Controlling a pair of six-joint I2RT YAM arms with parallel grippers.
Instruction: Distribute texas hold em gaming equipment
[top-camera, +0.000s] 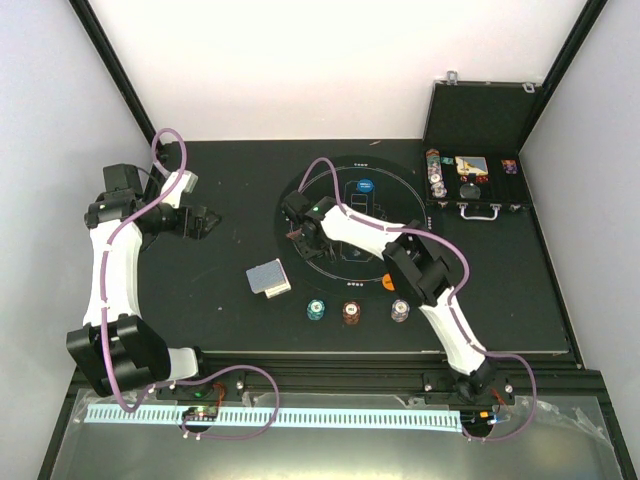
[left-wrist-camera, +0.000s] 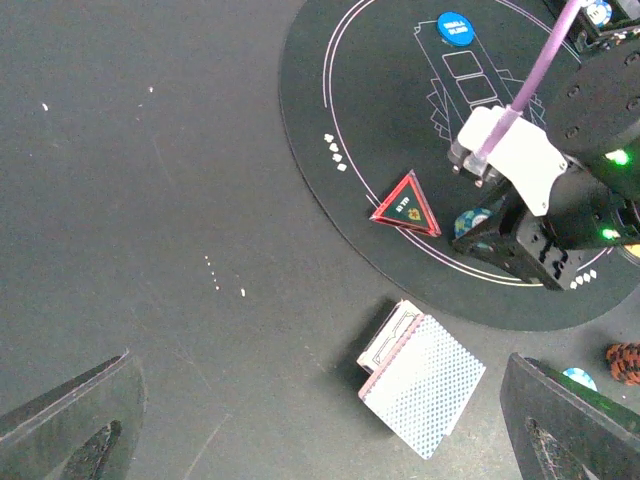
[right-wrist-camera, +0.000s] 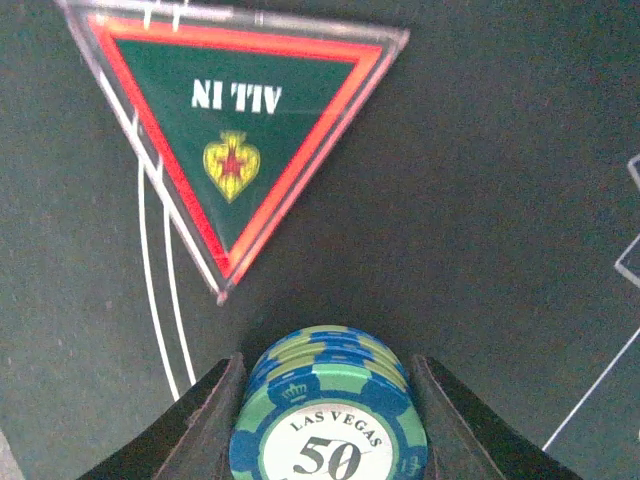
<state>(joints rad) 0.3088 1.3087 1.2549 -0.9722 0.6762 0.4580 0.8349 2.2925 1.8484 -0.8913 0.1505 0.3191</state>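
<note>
At the mat's (right-wrist-camera: 500, 150) 9 o'clock, our right hand (right-wrist-camera: 328, 398), half-shut, grips chips (right-wrist-camera: 330, 445); we should set them flat, clear of the triangle (right-wrist-camera: 235, 120).

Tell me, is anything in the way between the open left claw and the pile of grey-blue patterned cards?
Nothing visible is. Only bare black tabletop lies between the open left gripper and the pile of grey-blue patterned playing cards; the red triangle marker lies off to one side.

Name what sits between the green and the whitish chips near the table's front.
The brown-red chips sit between the green chips and the whitish chips, apart from both; the top external view shows it.
</note>
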